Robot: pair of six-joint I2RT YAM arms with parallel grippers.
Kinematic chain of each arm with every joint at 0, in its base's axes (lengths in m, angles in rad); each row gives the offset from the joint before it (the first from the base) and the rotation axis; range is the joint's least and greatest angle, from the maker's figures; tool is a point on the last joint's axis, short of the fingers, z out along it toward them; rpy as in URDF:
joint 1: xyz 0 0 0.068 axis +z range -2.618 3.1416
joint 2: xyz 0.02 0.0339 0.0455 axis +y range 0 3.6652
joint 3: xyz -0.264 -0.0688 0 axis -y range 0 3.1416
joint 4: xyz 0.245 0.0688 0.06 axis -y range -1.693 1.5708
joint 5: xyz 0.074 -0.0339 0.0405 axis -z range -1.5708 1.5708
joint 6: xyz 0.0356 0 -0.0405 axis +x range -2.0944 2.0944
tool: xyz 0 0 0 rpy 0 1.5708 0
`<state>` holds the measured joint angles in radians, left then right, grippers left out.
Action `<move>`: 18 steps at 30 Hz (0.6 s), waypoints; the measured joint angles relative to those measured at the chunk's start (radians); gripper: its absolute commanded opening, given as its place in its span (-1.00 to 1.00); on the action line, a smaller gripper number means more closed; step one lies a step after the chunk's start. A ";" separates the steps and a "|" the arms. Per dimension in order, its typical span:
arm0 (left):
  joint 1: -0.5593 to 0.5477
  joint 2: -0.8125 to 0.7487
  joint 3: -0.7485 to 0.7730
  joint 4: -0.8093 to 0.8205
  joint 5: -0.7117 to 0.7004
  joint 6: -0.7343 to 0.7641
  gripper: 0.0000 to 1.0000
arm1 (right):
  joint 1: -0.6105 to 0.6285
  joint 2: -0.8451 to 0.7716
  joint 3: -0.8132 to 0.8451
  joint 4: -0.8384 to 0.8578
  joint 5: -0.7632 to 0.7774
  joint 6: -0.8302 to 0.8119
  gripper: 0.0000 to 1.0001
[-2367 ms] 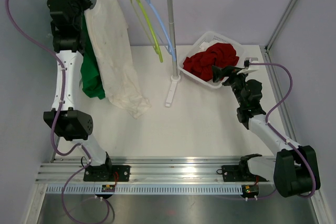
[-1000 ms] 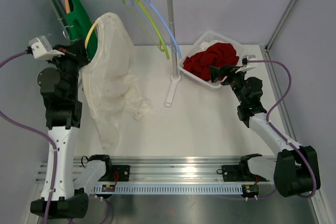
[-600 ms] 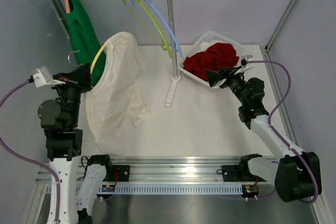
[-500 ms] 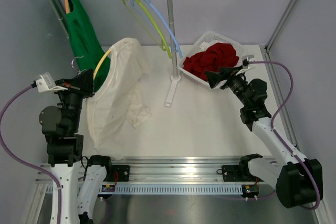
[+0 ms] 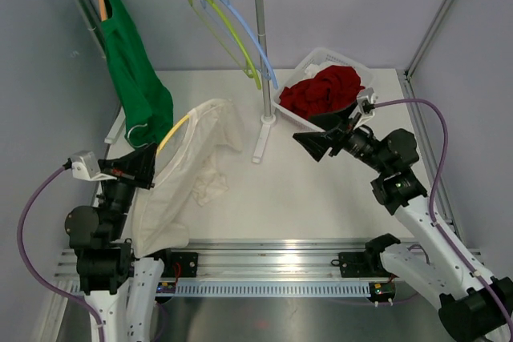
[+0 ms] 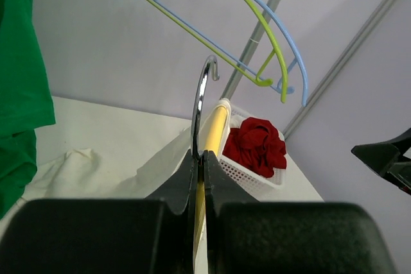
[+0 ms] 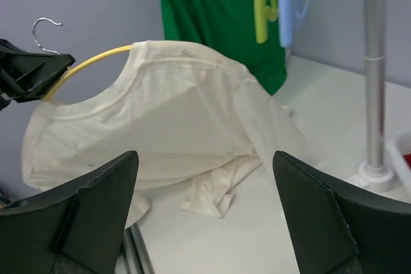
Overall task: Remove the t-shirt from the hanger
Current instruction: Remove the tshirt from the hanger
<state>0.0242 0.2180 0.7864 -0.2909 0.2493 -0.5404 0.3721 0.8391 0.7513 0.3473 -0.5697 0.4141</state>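
A cream t-shirt [image 5: 192, 167] hangs on a yellow hanger [image 5: 178, 129] above the table's near left, its hem bunched on the surface. My left gripper [image 5: 151, 158] is shut on the hanger just below its metal hook [image 6: 201, 97], and the yellow bar [image 6: 214, 126] passes between the fingers. My right gripper [image 5: 314, 140] is open in mid-air right of the shirt, pointing at it and touching nothing. In the right wrist view the t-shirt [image 7: 173, 113] fills the gap between the spread fingers [image 7: 103, 213], with the hanger [image 7: 90, 62] and the left gripper [image 7: 31, 72] at upper left.
A green shirt [image 5: 135, 70] hangs at the rail's left end. Empty green and blue hangers [image 5: 234, 30] hang near the stand's post [image 5: 261, 54]. A white basket [image 5: 290, 110] of red cloth [image 5: 325, 90] sits at the back right.
The left arm has taken the hanger and t-shirt off the rail and lowered them toward the near left. The right gripper has swung from the basket leftward toward the shirt.
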 measured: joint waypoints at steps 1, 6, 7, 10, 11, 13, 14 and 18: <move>0.000 -0.011 -0.008 0.000 0.013 0.002 -1.00 | 0.032 0.002 0.007 -0.019 0.002 -0.005 0.86; 0.000 -0.041 -0.040 -0.016 0.063 0.011 -1.00 | 0.200 0.071 0.077 -0.093 0.073 -0.049 0.83; 0.000 -0.045 -0.043 -0.016 0.066 0.012 -1.00 | 0.239 0.095 0.092 -0.103 0.108 -0.061 0.82; 0.000 -0.072 -0.058 -0.016 0.074 0.012 -1.00 | 0.365 0.170 0.125 -0.110 0.227 -0.083 0.80; 0.000 -0.089 -0.064 -0.017 0.074 0.012 -1.00 | 0.407 0.203 0.137 -0.110 0.274 -0.089 0.79; 0.000 -0.109 -0.070 -0.018 0.073 0.012 -1.00 | 0.461 0.256 0.156 -0.111 0.357 -0.098 0.79; 0.000 -0.120 -0.071 -0.017 0.071 0.013 -1.00 | 0.488 0.289 0.172 -0.110 0.402 -0.104 0.79; 0.000 -0.138 -0.071 -0.015 0.068 0.016 -1.00 | 0.593 0.425 0.254 -0.110 0.565 -0.131 0.78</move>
<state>0.0242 0.0799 0.7155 -0.3061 0.3168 -0.5240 0.9653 1.2644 1.0058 0.2371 -0.0048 0.2832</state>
